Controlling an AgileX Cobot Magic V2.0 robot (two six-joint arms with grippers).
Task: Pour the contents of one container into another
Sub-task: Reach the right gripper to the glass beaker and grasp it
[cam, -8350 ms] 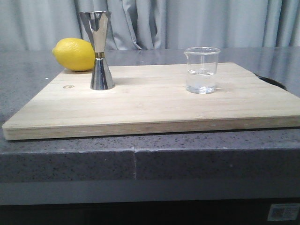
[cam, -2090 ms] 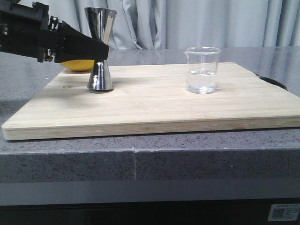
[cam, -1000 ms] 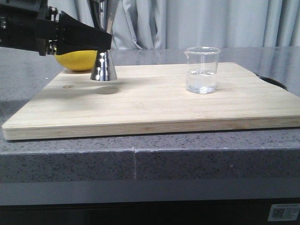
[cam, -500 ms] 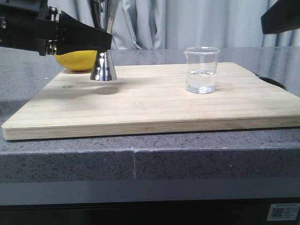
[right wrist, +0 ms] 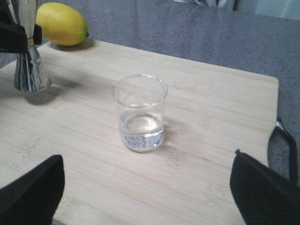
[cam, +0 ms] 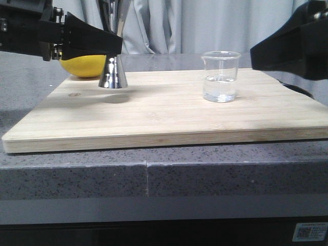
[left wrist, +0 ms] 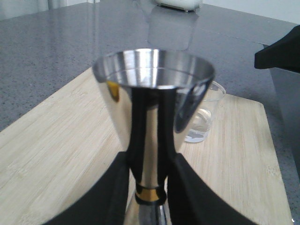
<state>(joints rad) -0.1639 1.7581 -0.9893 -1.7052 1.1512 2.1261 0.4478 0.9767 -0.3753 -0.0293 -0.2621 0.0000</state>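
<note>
While the cutting board (cam: 169, 115) lies unmoved, the right gripper (right wrist: 145, 187) has swung in near the beaker (cam: 221, 76), fingers spread wide and empty. Across the board, the left gripper (left wrist: 147, 180) keeps the jigger (cam: 113, 72) clamped at its waist, lifted just off the board. Grasping the beaker looks next.
</note>
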